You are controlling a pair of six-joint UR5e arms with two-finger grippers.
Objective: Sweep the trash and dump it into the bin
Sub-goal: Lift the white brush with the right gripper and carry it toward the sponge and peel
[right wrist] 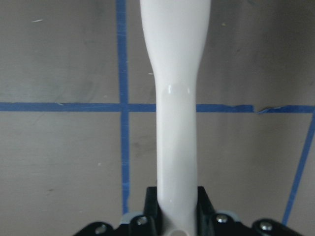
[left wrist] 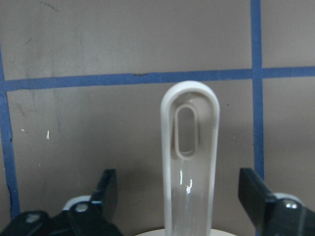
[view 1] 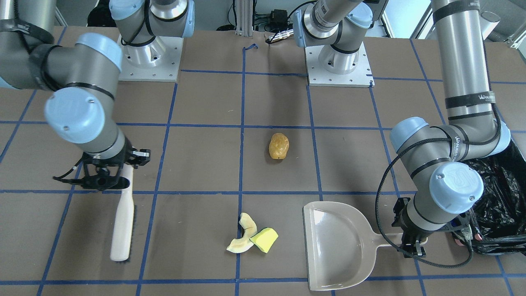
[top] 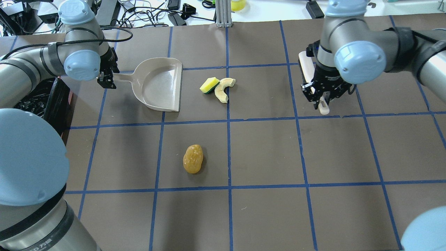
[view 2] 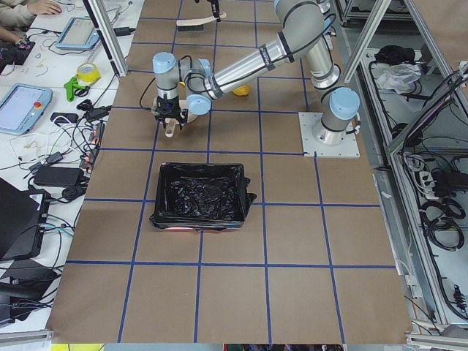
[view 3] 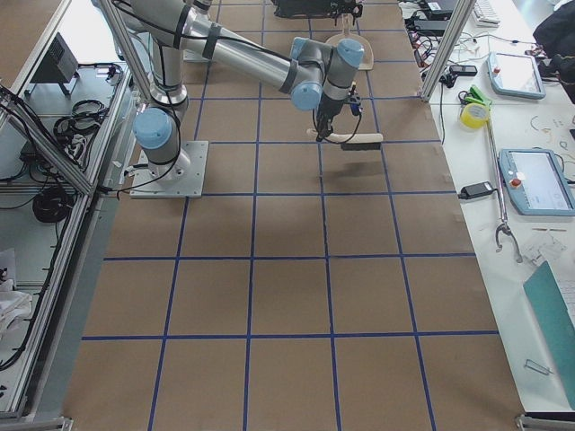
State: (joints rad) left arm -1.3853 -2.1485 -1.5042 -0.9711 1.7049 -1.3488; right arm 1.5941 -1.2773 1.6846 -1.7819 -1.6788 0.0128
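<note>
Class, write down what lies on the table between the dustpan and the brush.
In the overhead view, the sponge and the rind slice, touching each other, lie between the dustpan and the brush.

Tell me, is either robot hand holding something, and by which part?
The right gripper is shut on the brush, by its handle near the end. The left gripper holds nothing: it stands open on either side of the handle of the dustpan.

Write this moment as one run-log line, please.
left claw: open, astride dustpan handle | right claw: shut on brush | potato, rind, sponge: on table, outside dustpan | bin: near left claw
</note>
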